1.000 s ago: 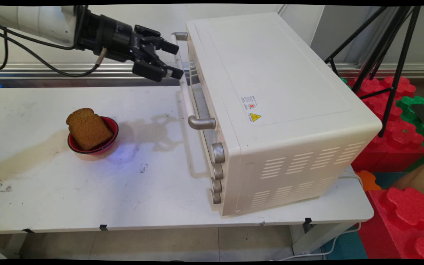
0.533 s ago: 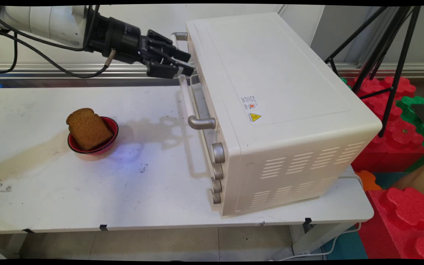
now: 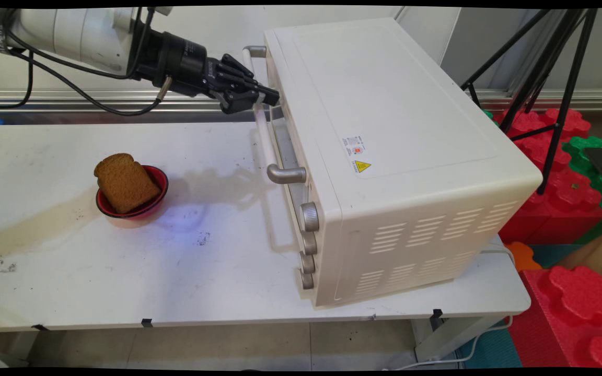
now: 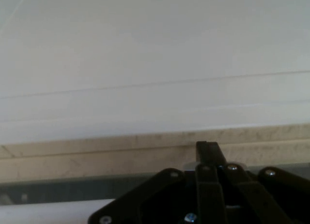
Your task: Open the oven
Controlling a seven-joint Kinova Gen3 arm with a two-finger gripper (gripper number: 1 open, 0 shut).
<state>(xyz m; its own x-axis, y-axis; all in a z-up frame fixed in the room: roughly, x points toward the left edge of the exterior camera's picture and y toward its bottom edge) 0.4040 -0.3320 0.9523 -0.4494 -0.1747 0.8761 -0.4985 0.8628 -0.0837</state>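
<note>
My black gripper is at the top front edge of the cream toaster oven, shut on the far part of the door's long white handle bar. The oven door is closed. In the hand view the oven's top fills the picture, the handle bar runs along the bottom left, and the gripper has its linkage drawn together. Well to the left on the table, a slice of brown bread leans in a small red bowl, apart from the gripper.
Several round knobs line the oven's near front side. A black tripod and red and green foam blocks stand to the right, beyond the white table. Black cables hang from the arm.
The gripper moved right to the oven's handle bar, and its fingers went from open to shut around it. The bread and the bowl stayed put.
</note>
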